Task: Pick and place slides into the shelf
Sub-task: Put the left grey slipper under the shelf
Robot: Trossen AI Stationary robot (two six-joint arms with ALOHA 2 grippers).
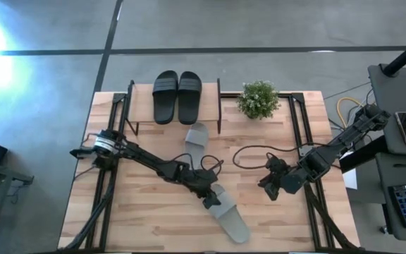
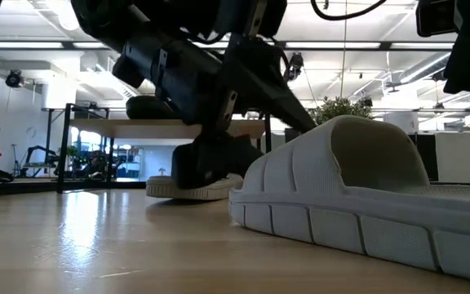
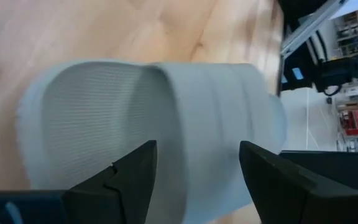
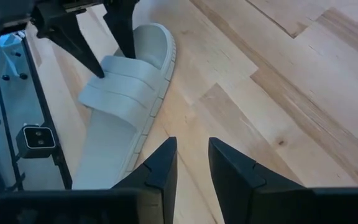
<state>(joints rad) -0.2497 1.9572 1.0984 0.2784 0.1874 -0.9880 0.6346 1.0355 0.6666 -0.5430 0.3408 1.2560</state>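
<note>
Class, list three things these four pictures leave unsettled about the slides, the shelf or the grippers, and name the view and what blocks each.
1. High view: the left gripper covers the near grey slide's strap, so contact is unclear.
2. Low view: the left arm hides most of the far grey slide and part of the shelf.
3. Left wrist view: the picture's edge cuts off the slide's heel.
4. High view: the shelf's top board hides what is under it.

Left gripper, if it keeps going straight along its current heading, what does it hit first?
The light grey slide on the table. In the left wrist view the left gripper has its fingers open, with the slide's strap lying between and just beyond them. Contact looks imminent, though depth is hard to judge.
</note>
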